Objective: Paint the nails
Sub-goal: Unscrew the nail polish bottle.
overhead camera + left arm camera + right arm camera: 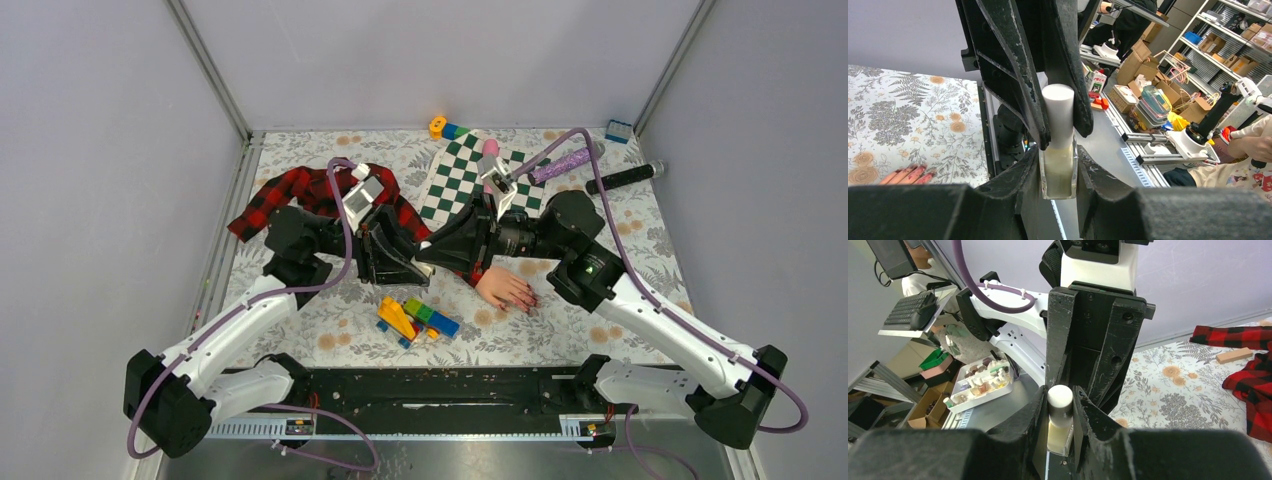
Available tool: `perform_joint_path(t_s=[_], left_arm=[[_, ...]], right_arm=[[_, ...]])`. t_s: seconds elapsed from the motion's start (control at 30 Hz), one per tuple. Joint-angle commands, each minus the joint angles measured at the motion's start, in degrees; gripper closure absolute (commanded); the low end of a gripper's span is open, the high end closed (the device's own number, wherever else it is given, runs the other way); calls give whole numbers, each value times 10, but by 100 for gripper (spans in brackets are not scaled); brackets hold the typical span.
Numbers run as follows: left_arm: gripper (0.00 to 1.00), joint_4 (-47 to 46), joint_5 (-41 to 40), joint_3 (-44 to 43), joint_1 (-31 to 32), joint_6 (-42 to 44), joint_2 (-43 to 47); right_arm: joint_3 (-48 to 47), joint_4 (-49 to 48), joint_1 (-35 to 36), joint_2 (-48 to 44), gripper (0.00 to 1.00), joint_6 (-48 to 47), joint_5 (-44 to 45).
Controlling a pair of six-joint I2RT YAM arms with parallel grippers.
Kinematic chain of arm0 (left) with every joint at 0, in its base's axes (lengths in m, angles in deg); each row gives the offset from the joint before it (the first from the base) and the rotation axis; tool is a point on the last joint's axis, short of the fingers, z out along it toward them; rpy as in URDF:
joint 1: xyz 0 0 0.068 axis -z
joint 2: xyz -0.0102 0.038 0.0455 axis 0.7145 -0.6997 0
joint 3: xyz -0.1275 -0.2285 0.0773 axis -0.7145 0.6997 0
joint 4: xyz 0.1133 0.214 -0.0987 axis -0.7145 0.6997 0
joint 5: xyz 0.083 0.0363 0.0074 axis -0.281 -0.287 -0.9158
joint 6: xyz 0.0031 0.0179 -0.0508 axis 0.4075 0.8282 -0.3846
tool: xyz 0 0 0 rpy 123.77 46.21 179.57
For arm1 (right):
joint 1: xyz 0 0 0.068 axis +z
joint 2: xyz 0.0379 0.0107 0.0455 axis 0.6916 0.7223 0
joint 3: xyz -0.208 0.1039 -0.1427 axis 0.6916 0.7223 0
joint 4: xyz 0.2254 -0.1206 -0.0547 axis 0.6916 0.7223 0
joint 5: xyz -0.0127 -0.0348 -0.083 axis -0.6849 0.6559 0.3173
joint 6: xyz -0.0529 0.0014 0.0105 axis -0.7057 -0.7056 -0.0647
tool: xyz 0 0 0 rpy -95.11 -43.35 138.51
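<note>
A small pale bottle [1058, 172] with a white cap [1058, 112] hangs in the air between my two grippers, which meet tip to tip over the table's middle. The left gripper [1058, 150] [408, 255] is shut on the glass body. The right gripper [1060, 401] [432, 250] is shut on the cap [1060, 399]. The pale pink mannequin hand [503, 288] lies palm down just right of them, under the right arm. Its dark-red nails [527, 304] [912, 171] point toward the near right. The red-black plaid sleeve [305, 192] spreads left behind the left arm.
A pile of coloured blocks [415, 318] lies in front of the grippers. A green-white checkered mat [465, 180], a purple handle [563, 163], a black cylinder [624, 179] and two small blocks [446, 128] [618, 130] sit at the back. A wooden block [1233, 355] lies by the sleeve.
</note>
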Motion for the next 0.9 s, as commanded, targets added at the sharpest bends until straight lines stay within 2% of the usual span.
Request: perform_joint_path(t_s=[0.0, 0.03, 0.07, 0.1, 0.17, 0.23, 0.3, 0.37, 0.47, 0.57, 0.67, 0.87], left_arm=[[100, -52, -28, -6, 0, 13, -4], [100, -35, -32, -8, 0, 27, -2], [100, -10, -39, -11, 0, 48, 2], [100, 47, -50, -16, 0, 81, 8], [100, 168, -89, -31, 7, 175, 27], [100, 301, -154, -53, 19, 272, 41], [100, 377, -231, -68, 29, 329, 49], [100, 414, -313, -75, 32, 349, 53], [100, 456, -388, -81, 35, 363, 54], [100, 474, -419, -86, 38, 364, 48], [100, 485, -431, -91, 41, 363, 40], [100, 496, -446, -95, 43, 364, 31]], right_arm=[[4, -12, 2, 2, 88, 33, -46], [4, -5, -2, 0, 72, 35, -28], [5, 5, -8, -4, 52, 37, -6], [7, 18, -14, -8, 35, 44, 26], [6, 51, -29, -14, 20, 55, 73], [12, 67, -43, -21, 14, 63, 104], [26, 73, -52, -32, 11, 72, 147], [37, 81, -54, -45, 11, 74, 192], [47, 99, -54, -61, 12, 70, 269], [64, 91, -53, -71, 17, 85, 321], [74, 69, -51, -68, 22, 101, 337], [35, 101, -2, -27, 32, 80, 410]])
